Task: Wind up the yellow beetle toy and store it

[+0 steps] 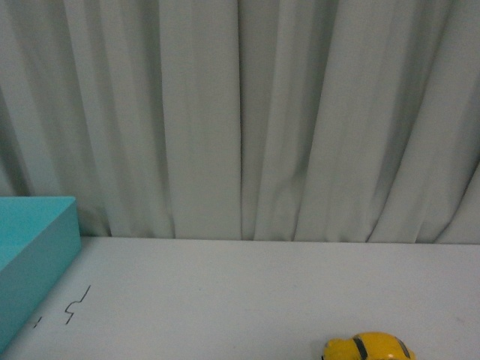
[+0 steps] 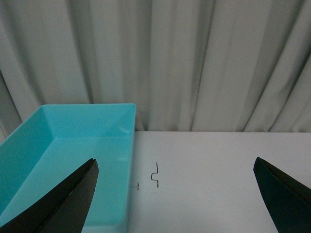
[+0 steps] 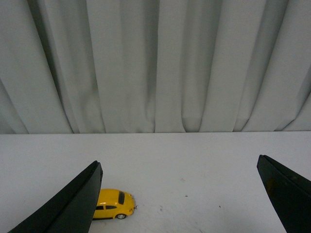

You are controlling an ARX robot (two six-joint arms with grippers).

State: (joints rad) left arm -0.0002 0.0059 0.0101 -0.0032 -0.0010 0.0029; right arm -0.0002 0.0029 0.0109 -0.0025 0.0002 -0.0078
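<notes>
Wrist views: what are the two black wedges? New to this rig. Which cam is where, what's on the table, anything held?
It is a two-armed robot. The wedges are gripper fingers: each wrist camera looks out between its own pair. The left gripper and right gripper are both open and hold nothing. The front view comes from the robot's body; neither arm shows there. On the white table sit a turquoise bin on the left and the yellow beetle toy near the right. A grey curtain hangs behind.
</notes>
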